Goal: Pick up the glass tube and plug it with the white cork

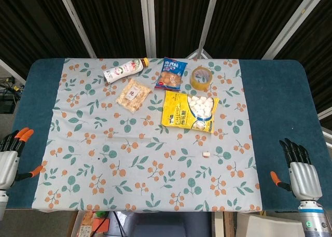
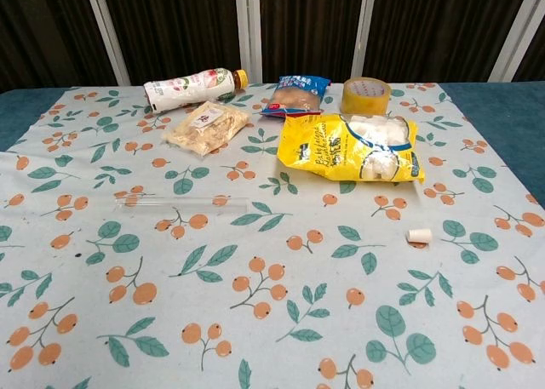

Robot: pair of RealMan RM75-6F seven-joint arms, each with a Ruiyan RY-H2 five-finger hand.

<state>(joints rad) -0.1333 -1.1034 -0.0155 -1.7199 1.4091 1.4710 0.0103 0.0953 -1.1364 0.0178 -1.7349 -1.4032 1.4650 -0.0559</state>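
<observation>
A blue tabletop under a leaf-print cloth holds a clear glass tube and small white cork, both well apart from the left hand and right hand, fingers spread, empty.

Tablecloth white, orange-berry green-leaf print; table teal; cork white; snack bag yellow

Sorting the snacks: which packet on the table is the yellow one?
The big yellow bag of white pieces, right of centre; the blue packet and clear packet are smaller.
</observation>
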